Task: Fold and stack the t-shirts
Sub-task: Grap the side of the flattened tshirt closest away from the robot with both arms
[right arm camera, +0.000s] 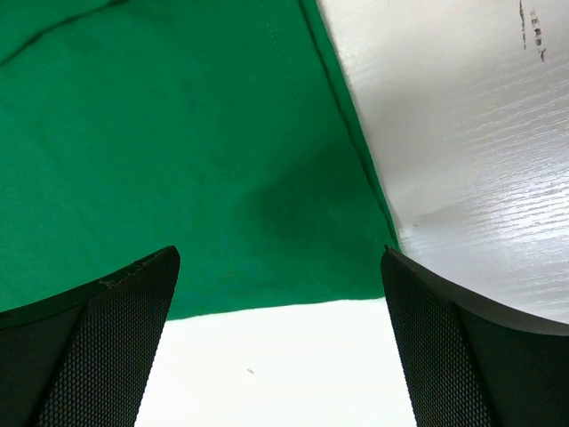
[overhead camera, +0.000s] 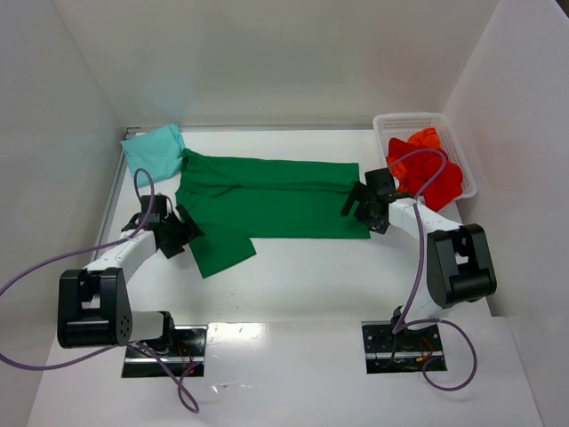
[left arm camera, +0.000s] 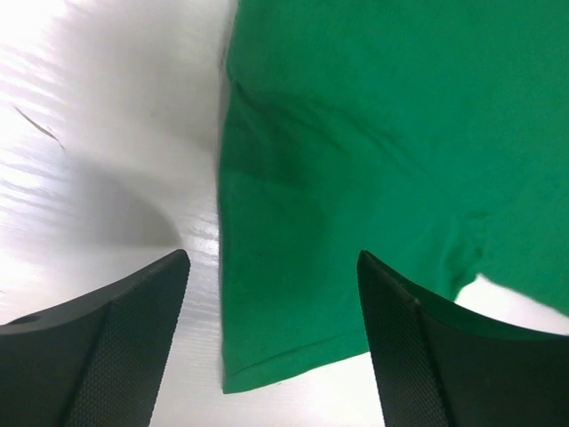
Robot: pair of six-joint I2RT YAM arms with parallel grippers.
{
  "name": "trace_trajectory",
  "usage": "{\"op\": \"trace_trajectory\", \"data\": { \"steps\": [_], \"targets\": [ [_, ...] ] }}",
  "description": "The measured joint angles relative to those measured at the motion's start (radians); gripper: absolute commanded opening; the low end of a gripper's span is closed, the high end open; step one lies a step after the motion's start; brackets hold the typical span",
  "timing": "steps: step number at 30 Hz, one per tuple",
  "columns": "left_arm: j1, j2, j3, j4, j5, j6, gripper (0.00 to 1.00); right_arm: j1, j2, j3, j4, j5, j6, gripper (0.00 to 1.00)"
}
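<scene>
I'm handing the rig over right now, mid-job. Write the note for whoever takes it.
Left gripper: fingers open, empty, over the near-left sleeve of the green t-shirt.
Right gripper: fingers open, empty, over that shirt's near-right corner.
Things: green t-shirt lying across the table; pale teal t-shirt at the far-left corner; red t-shirts bunched in the white basket, far right.
Done: teal one folded, green one folded in half lengthwise. Nothing stacked.
Left: finish folding green, then fold the red ones, and stack.
</scene>
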Motion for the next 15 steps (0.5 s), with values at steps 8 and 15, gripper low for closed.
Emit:
{"op": "trace_trajectory", "data": {
  "steps": [8, 15],
  "targets": [
    [-0.042, 0.035, -0.009, 0.006, -0.019, -0.001, 0.77, -0.004, 0.013, -0.014, 0.017, -0.013, 0.000, 0.99],
    [-0.067, 0.079, 0.005, 0.045, -0.037, -0.006, 0.54, -0.016, 0.016, -0.016, 0.022, -0.017, 0.000, 0.99]
  ]
}}
